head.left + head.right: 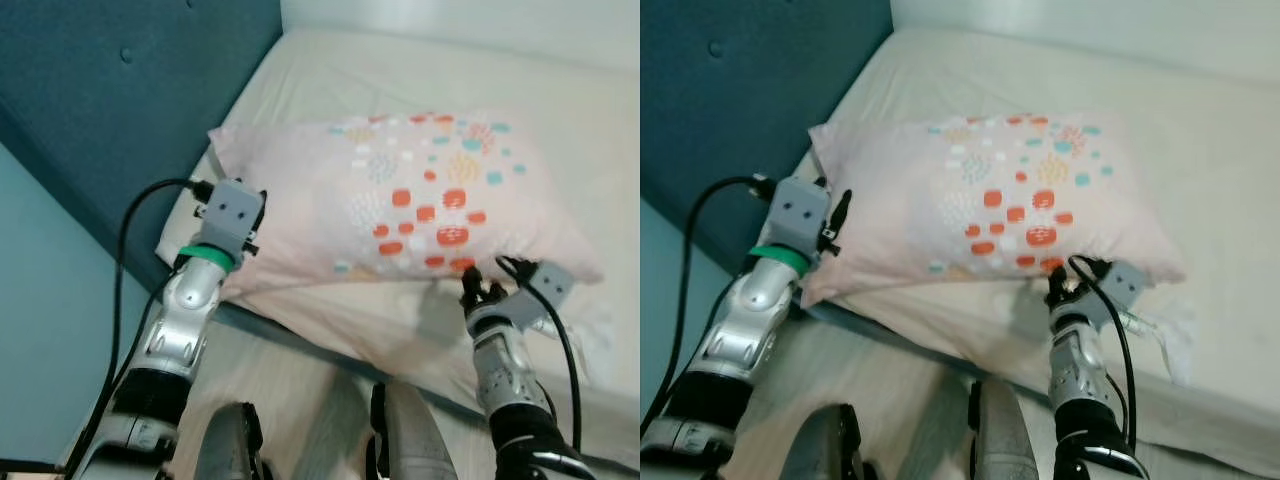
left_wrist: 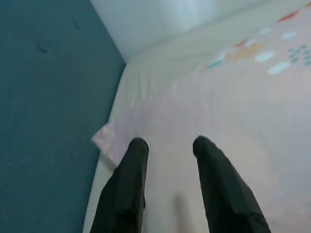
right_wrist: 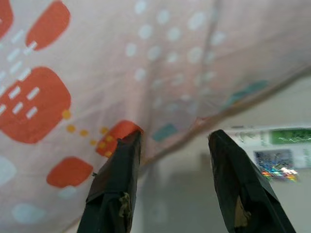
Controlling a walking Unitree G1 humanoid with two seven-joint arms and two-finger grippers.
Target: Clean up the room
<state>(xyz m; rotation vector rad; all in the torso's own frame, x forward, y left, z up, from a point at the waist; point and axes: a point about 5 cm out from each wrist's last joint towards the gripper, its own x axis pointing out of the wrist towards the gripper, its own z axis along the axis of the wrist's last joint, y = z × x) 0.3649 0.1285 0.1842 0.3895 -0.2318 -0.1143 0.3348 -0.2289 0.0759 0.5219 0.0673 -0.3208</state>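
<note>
Both your grippers, left (image 1: 258, 222) and right (image 3: 176, 145), are spread, the left above the pillow (image 1: 400, 200) mid-frame, the right at its edge; shove unevenly and you risk it sliding off the bed (image 1: 330, 80).

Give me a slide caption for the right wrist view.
Right gripper, fingers open, at the edge of the patterned pillow on the bed sheet.

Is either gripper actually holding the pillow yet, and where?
Neither. The left gripper is open, fingers above the pillow near its headboard end. The right gripper is open at the pillow's front edge, nothing between its fingers.
</note>
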